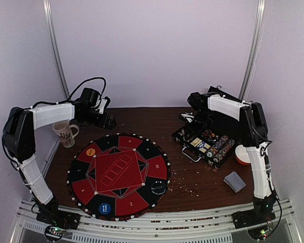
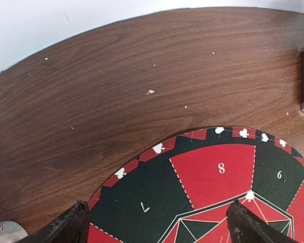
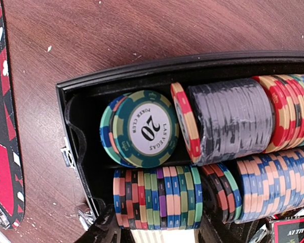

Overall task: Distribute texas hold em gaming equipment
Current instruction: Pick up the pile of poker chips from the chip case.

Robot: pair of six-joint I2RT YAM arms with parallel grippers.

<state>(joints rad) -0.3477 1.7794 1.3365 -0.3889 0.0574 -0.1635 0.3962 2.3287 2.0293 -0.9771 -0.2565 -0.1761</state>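
In the right wrist view my right gripper (image 3: 159, 230) has one finger at each end of a short row of striped poker chips (image 3: 157, 197) in the black case (image 3: 66, 131), and seems to press on it. A green "20" chip (image 3: 147, 129) and more chip rows (image 3: 233, 119) lie beside it. From above the right gripper (image 1: 191, 119) is over the case's far end. My left gripper (image 2: 157, 230) is open and empty above the round mat (image 2: 213, 172). Yellow (image 1: 90, 151), blue (image 1: 105, 208) and black (image 1: 158, 188) discs lie on the mat. A grey-blue folded cloth (image 1: 235, 181) lies at the right.
A white mug (image 1: 66, 134) stands left of the mat (image 1: 119, 174). A red-and-white bowl (image 1: 241, 154) sits right of the open case (image 1: 202, 144). Small crumbs dot the brown table (image 1: 192, 185). White walls close in the back and both sides.
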